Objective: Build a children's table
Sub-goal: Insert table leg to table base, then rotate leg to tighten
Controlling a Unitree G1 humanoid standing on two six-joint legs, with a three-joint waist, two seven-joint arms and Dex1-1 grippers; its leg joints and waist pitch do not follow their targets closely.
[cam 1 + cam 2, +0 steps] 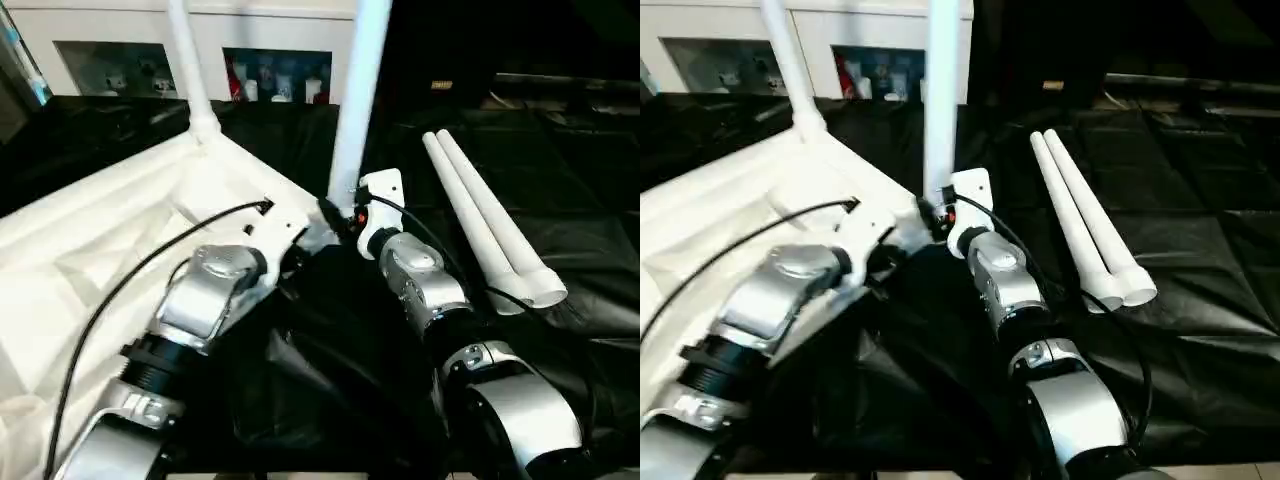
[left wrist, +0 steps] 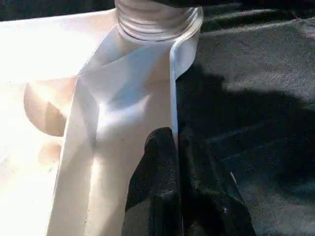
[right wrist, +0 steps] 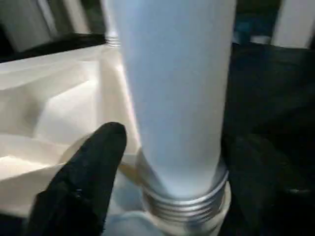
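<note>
The smooth white plastic tabletop point(image 1: 90, 250) lies ribbed side up. The left pincer point(image 2: 176, 147) is clenched on its rim; the right pincer point(image 3: 172, 162) stands released around a threaded round leg point(image 3: 172, 88).

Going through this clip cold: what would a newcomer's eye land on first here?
Likely the white leg standing upright in the near corner socket of the upturned tabletop, with the right gripper around its threaded base. The left gripper pinches the tabletop's rim beside that corner. A second leg stands at the far corner, and two spare legs lie side by side on the black sheet to the right.
</note>
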